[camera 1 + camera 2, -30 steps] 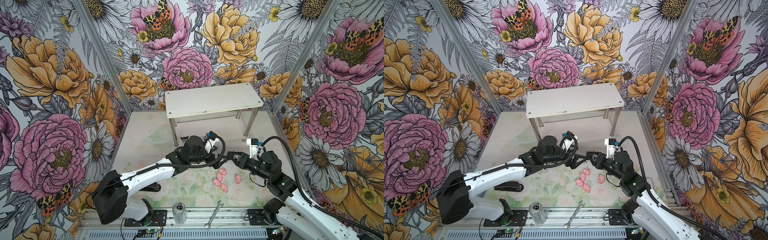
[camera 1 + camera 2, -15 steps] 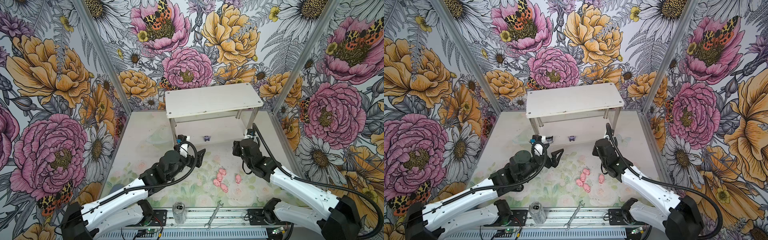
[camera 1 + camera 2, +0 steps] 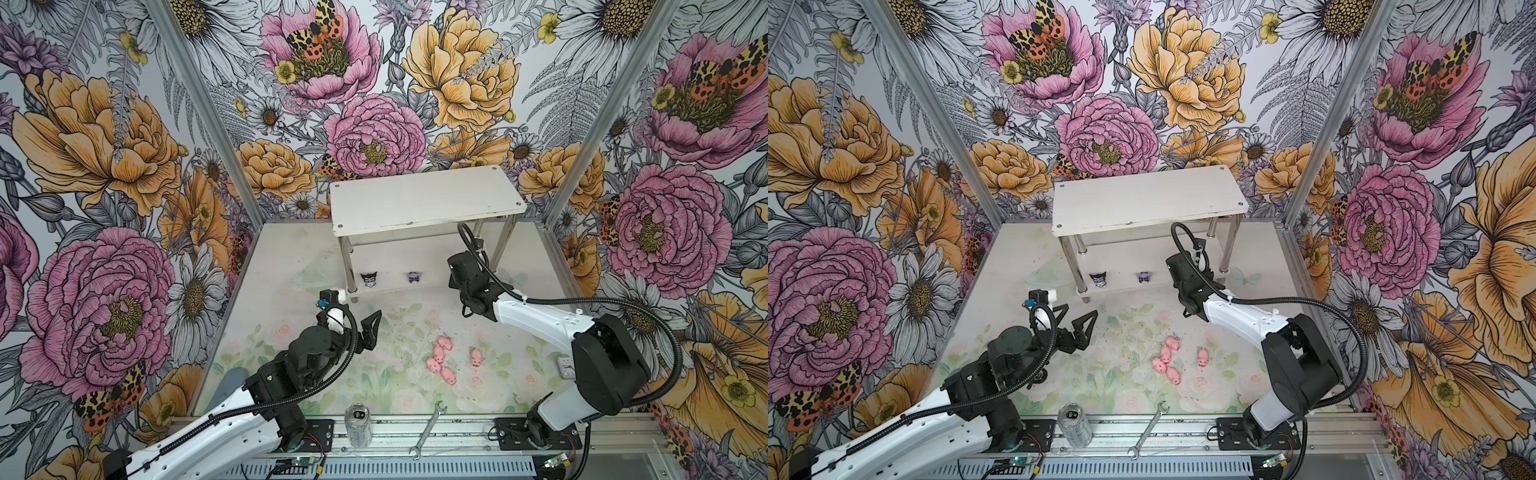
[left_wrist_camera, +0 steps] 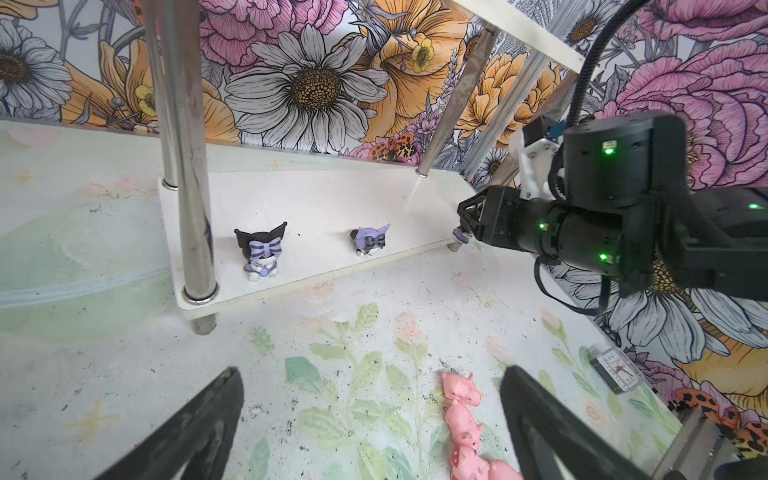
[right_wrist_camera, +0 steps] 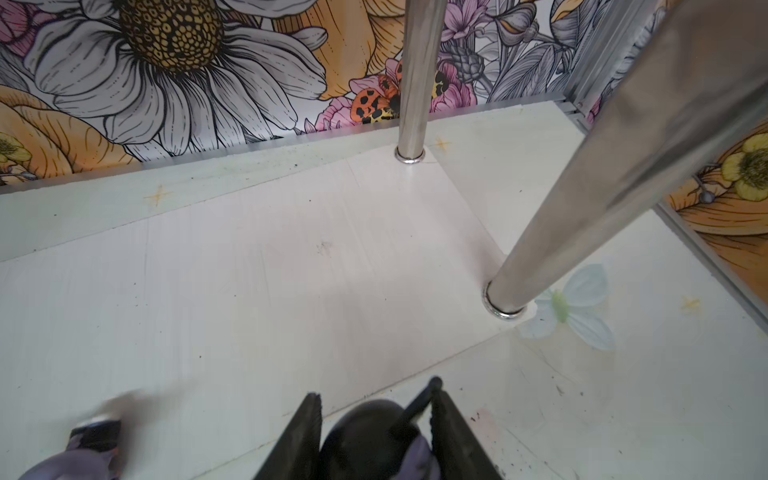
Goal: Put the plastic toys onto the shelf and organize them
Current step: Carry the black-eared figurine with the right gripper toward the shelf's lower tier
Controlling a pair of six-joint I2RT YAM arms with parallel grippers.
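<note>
The left claw (image 3: 1080, 311) hangs wide open, empty, over bare floor (image 3: 399, 328) before the shelf (image 3: 424, 199). Two figurines (image 3: 368, 279) stand on its lower tier (image 4: 316, 199); five pigs (image 3: 438, 354) lie on open floor right of that claw. The right claw (image 5: 374, 397) pinches a third figurine (image 5: 365, 436) at the tier's right front edge — mostly hidden.

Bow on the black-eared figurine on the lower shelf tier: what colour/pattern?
The bow is lilac with black stripes; clearest in the left wrist view.

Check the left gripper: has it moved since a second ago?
Yes. The left gripper has moved sideways to the left, still in front of the shelf. Its jaws are open and empty.
</note>
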